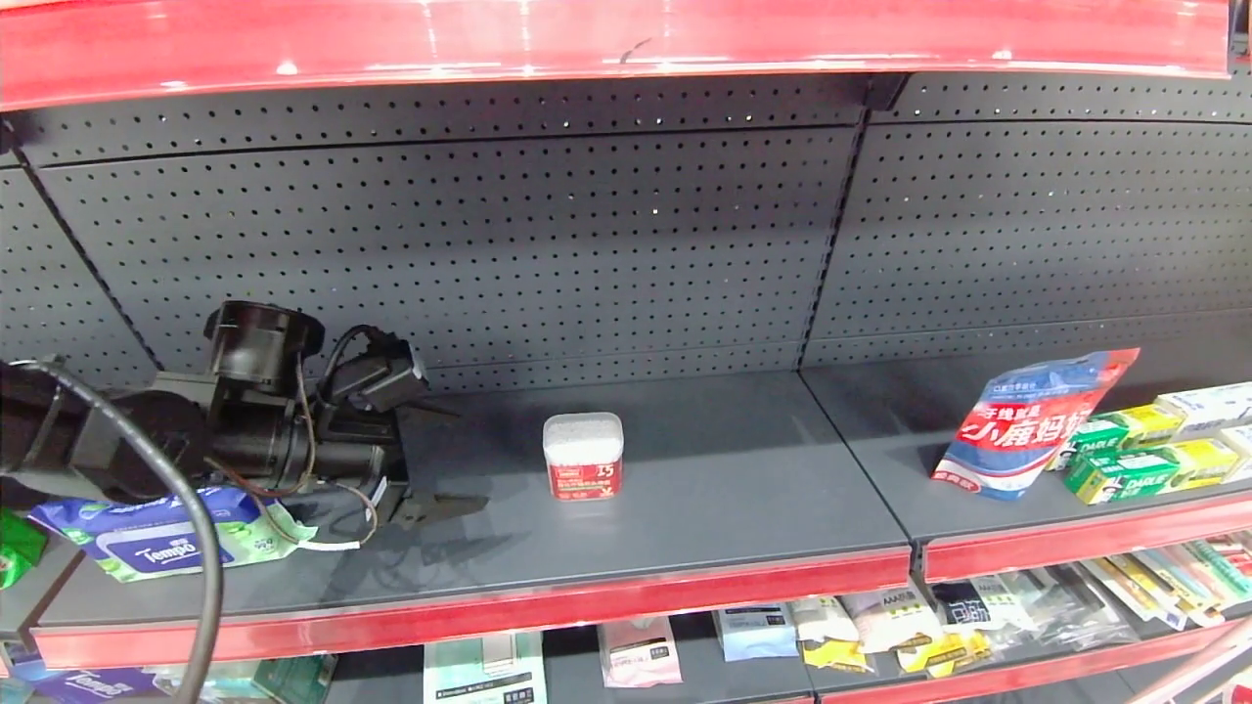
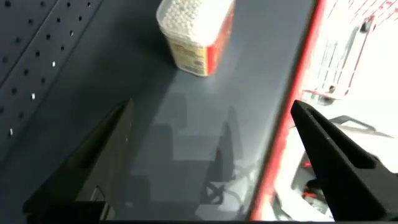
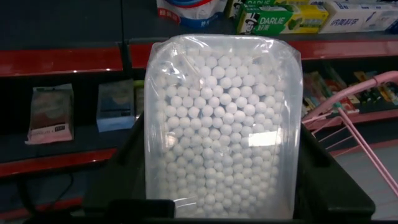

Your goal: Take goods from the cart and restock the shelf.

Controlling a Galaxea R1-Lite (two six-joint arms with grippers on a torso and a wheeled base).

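Gripping a bead tub (image 3: 224,106), the right gripper (image 3: 224,168) is clenched on its sides, out in front of the shelving.
The left gripper (image 2: 211,109) is moving low over the shelf (image 1: 704,469), jaws spread and empty, a matching shelved tub (image 1: 583,455) standing apart from it. I judge the carry step is in hand; next the left gripper needs to reach the shelved tub and close on it. The right wrist view supplies the grasp and the pink cart frame (image 3: 367,112); the head view supplies the bare landing space between the shelved tub and the pouch (image 1: 1027,420).
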